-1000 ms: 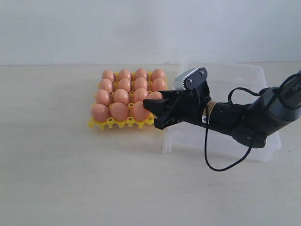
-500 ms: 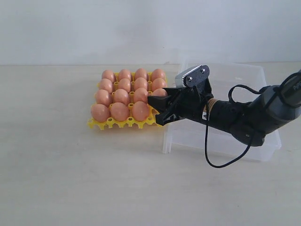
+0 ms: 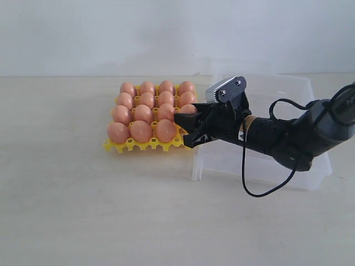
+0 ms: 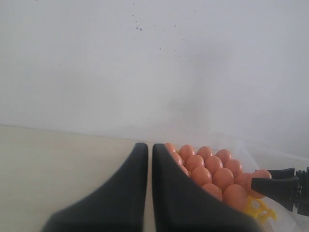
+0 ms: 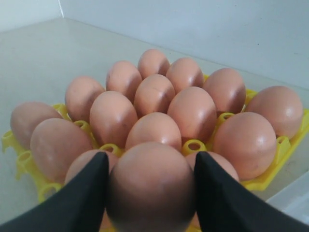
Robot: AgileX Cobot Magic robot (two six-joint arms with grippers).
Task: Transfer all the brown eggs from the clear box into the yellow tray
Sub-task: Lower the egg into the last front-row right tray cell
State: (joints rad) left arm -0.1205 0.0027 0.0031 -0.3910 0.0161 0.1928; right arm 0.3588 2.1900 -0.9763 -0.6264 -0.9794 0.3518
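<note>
Right tool [image 5: 149,155], reaching over the box [image 3: 288,94] from the right, with its jaws set wide and closed on one egg [image 5: 150,188] gripped between the two black fingers [image 5: 82,198]; this egg sits at the tray's [image 3: 141,145] near right corner, though whether it rests in the cup cannot be told. The other fifteen eggs [image 3: 142,113] fill the remaining cups, just beyond and to the left of the tool, and the tray stands on the table [image 3: 83,194] just beside the box. Left tool [image 4: 149,147], jaws pressed together and empty, well apart from the tray.
</note>
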